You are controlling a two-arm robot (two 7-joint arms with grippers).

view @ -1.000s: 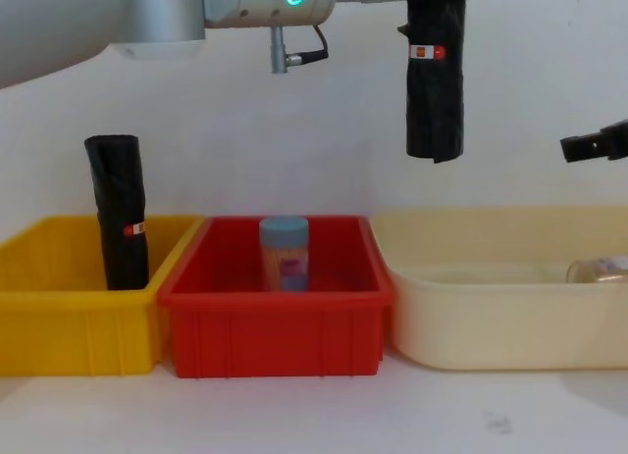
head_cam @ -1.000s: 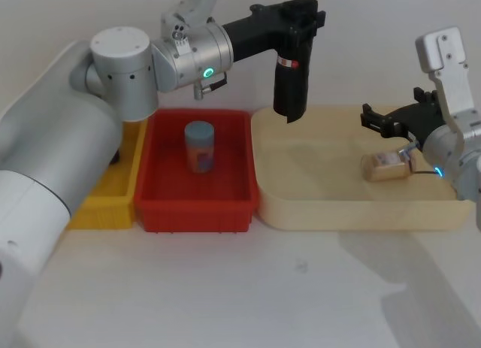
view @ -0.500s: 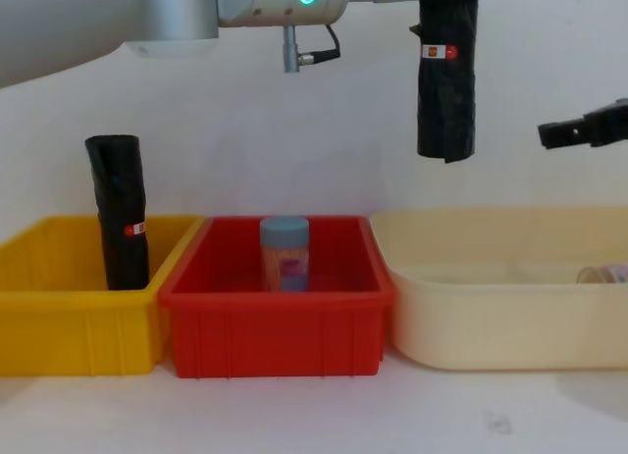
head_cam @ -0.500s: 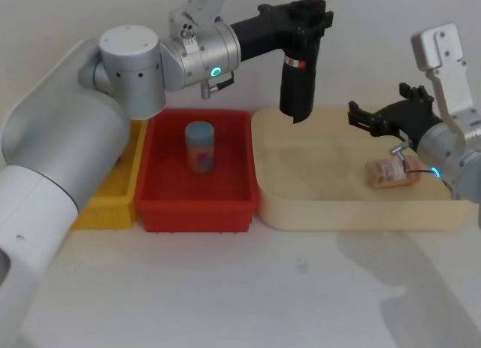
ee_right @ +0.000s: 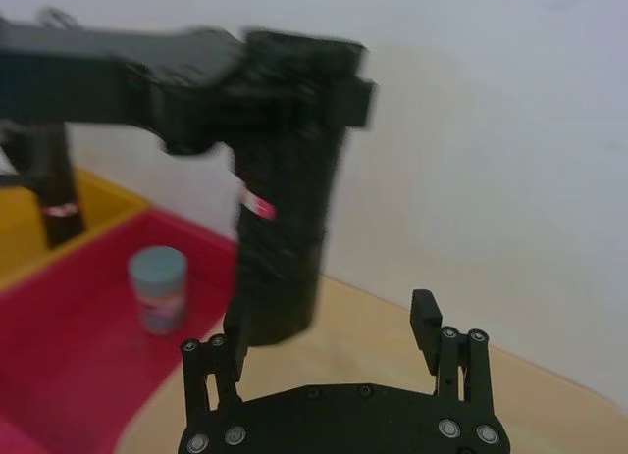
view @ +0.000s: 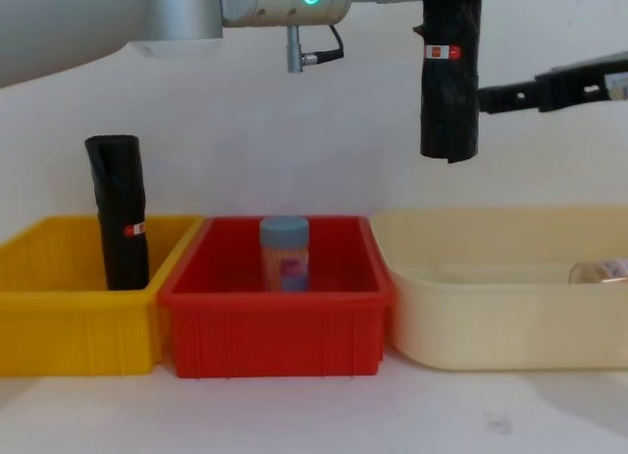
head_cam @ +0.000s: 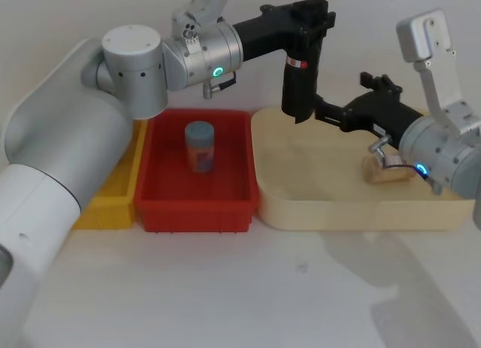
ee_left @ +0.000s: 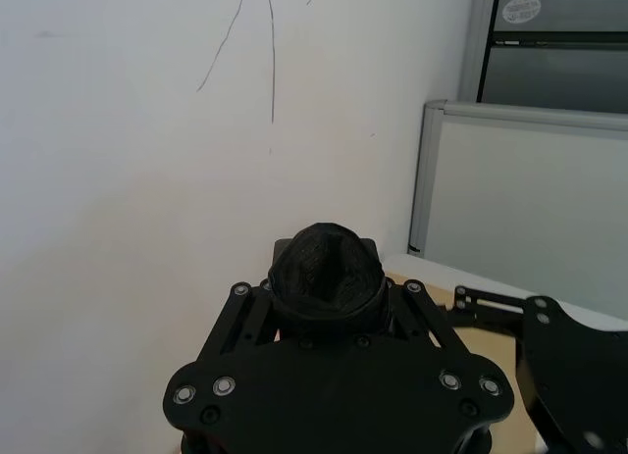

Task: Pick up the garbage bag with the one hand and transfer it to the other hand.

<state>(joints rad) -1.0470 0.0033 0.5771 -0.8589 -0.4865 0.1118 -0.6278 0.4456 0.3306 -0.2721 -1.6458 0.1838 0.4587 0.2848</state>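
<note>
Black and rolled tight, the garbage bag hangs upright above the back left corner of the cream tray. The left gripper clamps it at its top end, so the pick-up looks done. The right gripper reaches over the same tray from its right side, fingers spread apart, with the tips just beside the bag's lower end. Whether they touch it I cannot tell. What is left, by my reading, is the handover itself: the right gripper closes on the bag and the left lets go.
</note>
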